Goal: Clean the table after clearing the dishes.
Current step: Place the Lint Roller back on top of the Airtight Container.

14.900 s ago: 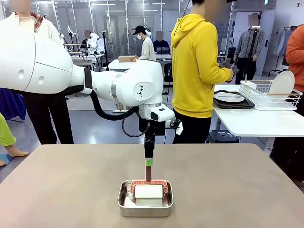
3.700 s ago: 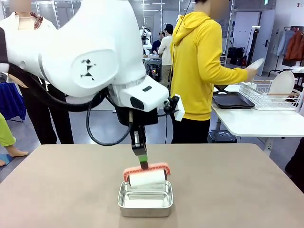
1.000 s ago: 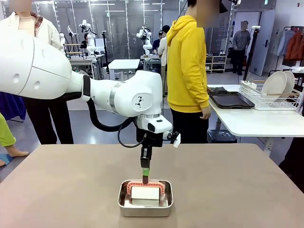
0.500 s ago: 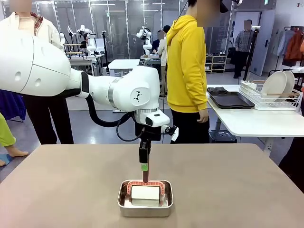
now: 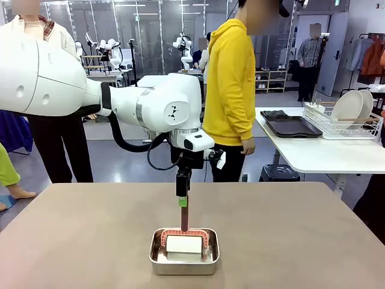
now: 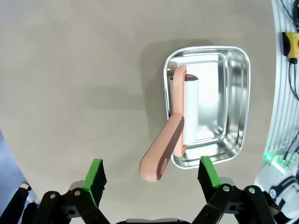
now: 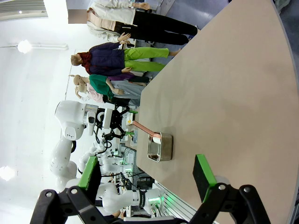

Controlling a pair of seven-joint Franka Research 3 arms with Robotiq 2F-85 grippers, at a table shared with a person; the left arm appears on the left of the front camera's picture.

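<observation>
**Roller parked in the pan, both grippers wide open**

Left gripper point(image 6: 152, 179) hangs over the table point(image 6: 70, 70), fingers spread, the roller point(image 6: 184, 112) handle between them, untouched. Roller sits in the pan point(image 6: 236, 93). Right gripper point(image 7: 147, 179) is spread too, nothing between.

Steel pan point(image 5: 184, 251) sitting on table point(image 5: 301, 241), near edge, about mid-width. Roller point(image 5: 184, 244) lying in pan, its handle point(image 5: 184, 217) rising upright out of it. Left gripper point(image 5: 182, 203) hanging directly above pan, handle standing between its spread fingers, apart from both in left wrist view. Person in hoodie point(image 5: 231, 90) standing beyond far edge, right of centre. Side table point(image 5: 325, 153) standing far right, behind main table; tray point(image 5: 292, 126) lying on it, dish rack point(image 5: 340, 120) sitting right of tray, plates point(image 5: 352, 105) standing in rack.
</observation>
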